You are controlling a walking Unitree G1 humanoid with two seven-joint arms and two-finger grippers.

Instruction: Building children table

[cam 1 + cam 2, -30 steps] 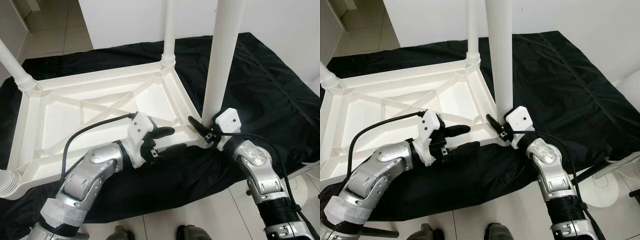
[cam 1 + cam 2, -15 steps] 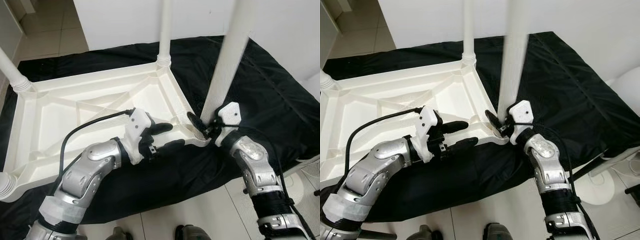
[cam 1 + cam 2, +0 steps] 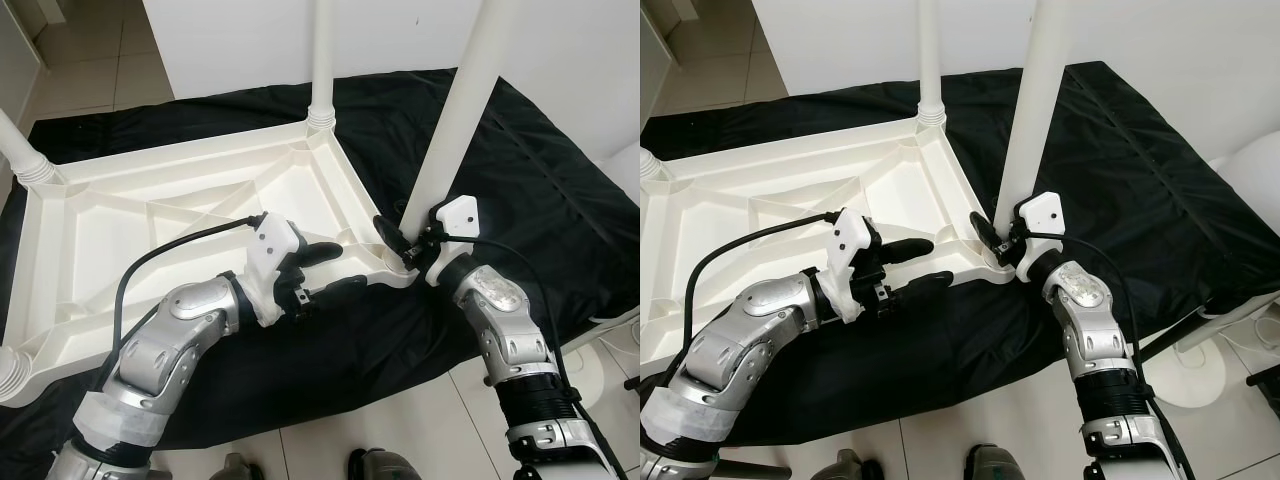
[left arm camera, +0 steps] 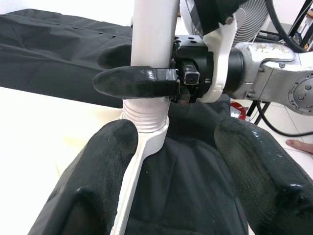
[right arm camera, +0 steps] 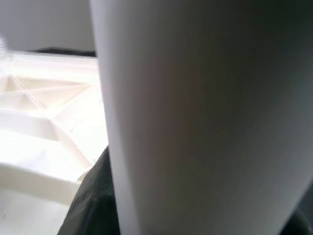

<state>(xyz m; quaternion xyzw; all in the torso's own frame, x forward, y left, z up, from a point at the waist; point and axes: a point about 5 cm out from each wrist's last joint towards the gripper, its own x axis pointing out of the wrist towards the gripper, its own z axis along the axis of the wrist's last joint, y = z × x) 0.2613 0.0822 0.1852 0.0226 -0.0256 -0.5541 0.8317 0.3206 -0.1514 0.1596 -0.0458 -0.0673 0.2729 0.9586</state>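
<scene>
A white plastic children's table (image 3: 180, 205) lies upside down on a black cloth (image 3: 520, 170). My right gripper (image 3: 408, 240) is shut on the base of the near right leg (image 3: 455, 120), just above its ribbed collar at the table's corner. That leg (image 5: 195, 117) looms large in the right wrist view. My left gripper (image 3: 350, 267) is open and straddles the table's near rim a little left of that corner. In the left wrist view its fingers (image 4: 105, 161) flank the rim, with the leg (image 4: 151, 44) and the right gripper's black finger straight ahead.
Other legs stand at the far corner (image 3: 320, 60), the far left corner (image 3: 20, 150) and the near left corner (image 3: 10, 370). A white wall (image 3: 400, 30) is behind the cloth. Tiled floor (image 3: 330, 440) lies in front, with my feet at the bottom edge.
The head view has shifted a little. The leg held in my right gripper now leans further right at its top. My left gripper stays open by the near rim.
</scene>
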